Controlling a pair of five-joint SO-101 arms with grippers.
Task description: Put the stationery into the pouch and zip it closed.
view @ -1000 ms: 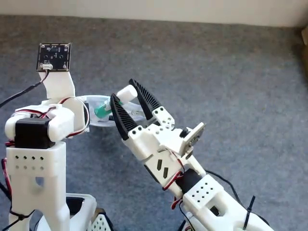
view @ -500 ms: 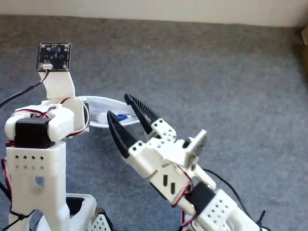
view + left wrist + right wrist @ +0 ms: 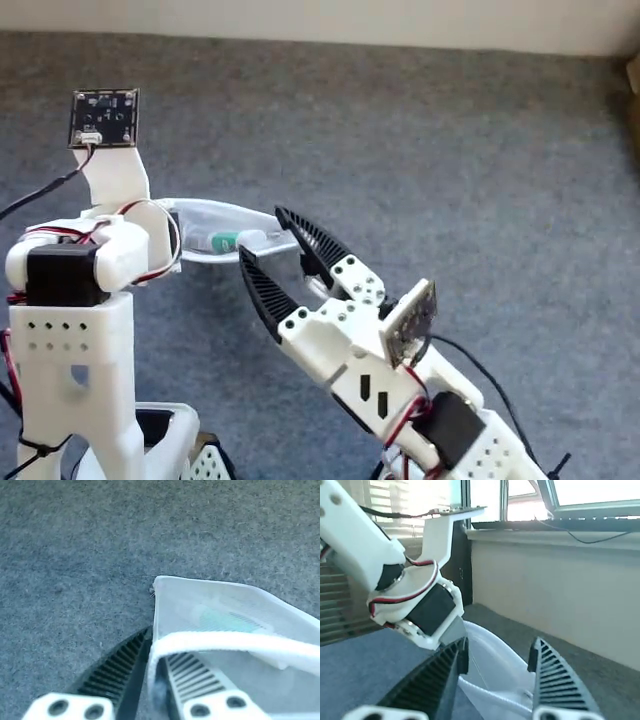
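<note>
A translucent white pouch [image 3: 215, 222] hangs just above the grey carpet beside the left arm [image 3: 95, 265]. A green and white stationery item [image 3: 226, 240] lies inside it. In the left wrist view my left gripper [image 3: 155, 642] is shut on the pouch's rim [image 3: 225, 641], and the green item [image 3: 225, 621] shows through the mesh wall. My right gripper [image 3: 262, 234] is open at the pouch's free end, its black fingers [image 3: 268, 292] holding nothing. In the right wrist view the right gripper [image 3: 497, 652] frames the pouch [image 3: 492, 662], with the left arm [image 3: 415, 600] behind.
Grey carpet [image 3: 480, 170] covers the whole floor, with open room to the right and far side. A pale wall [image 3: 330, 20] runs along the far edge. The left arm's base [image 3: 70, 400] stands at the near left.
The right gripper had a white and green item between its fingers over the pouch; it now holds nothing and has drawn back toward the near right. The item lies in the pouch.
</note>
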